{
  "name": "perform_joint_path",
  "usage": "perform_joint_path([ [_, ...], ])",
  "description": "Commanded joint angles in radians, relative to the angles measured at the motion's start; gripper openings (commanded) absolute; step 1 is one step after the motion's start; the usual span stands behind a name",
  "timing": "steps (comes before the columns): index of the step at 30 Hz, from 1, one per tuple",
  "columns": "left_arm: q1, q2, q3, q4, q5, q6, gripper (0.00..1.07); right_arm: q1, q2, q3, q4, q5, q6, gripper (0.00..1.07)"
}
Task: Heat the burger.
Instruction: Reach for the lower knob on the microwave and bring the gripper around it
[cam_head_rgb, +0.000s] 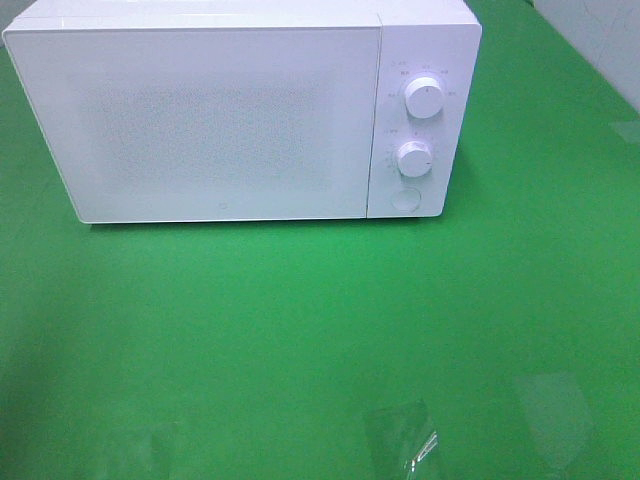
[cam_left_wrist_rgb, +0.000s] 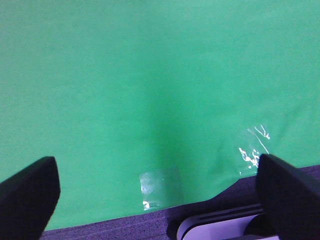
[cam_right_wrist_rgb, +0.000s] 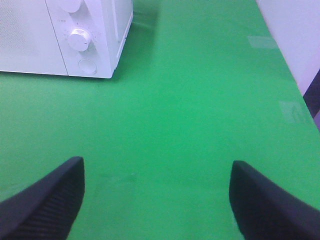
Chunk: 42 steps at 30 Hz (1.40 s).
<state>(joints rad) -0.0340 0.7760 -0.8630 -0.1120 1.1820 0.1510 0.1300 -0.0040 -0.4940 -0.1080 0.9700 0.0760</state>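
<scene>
Both the left pincer (cam_left_wrist_rgb: 156, 167) and the right pincer (cam_right_wrist_rgb: 156, 167) hang open and empty over the counter (cam_head_rgb: 300, 330), the microwave (cam_head_rgb: 220, 120) stands shut, and no burger shows, so everything seems left.

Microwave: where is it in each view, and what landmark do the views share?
Exterior high: the microwave fills the upper part, door shut, dials at its right end.
Left wrist: not in it.
Right wrist: only its dial end shows, with the lower dial, cut by the frame edge.
Shared landmark: the green cloth, in all three.
</scene>
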Motion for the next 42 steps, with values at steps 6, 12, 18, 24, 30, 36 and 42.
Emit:
perform_joint_path([
  [6, 0.005, -0.163, 0.198, -0.008, -0.098, 0.003, 0.98, -0.003, -0.027, 0.003, -0.003, -0.008, -0.014, 0.76],
  [12, 0.005, -0.254, 0.332, -0.007, -0.125, 0.003, 0.98, -0.003, -0.027, 0.003, -0.003, -0.008, -0.014, 0.76],
  [18, 0.005, -0.316, 0.344, -0.007, -0.11, 0.003, 0.98, -0.003, -0.027, 0.003, -0.003, -0.008, -0.014, 0.76],
  [24, 0.005, -0.384, 0.344, -0.019, -0.11, -0.002, 0.98, -0.003, -0.027, 0.003, -0.003, -0.008, -0.014, 0.76],
  [30, 0.005, -0.49, 0.345, -0.058, -0.113, -0.008, 0.98, -0.003, -0.027, 0.003, -0.003, -0.008, -0.014, 0.76],
  [36, 0.005, -0.621, 0.345, -0.05, -0.113, -0.005, 0.98, -0.003, -0.027, 0.003, -0.003, -0.008, -0.014, 0.76],
  [42, 0.006, -0.734, 0.345, -0.05, -0.113, -0.005, 0.98, -0.003, -0.027, 0.003, -0.003, -0.008, -0.014, 0.76],
])
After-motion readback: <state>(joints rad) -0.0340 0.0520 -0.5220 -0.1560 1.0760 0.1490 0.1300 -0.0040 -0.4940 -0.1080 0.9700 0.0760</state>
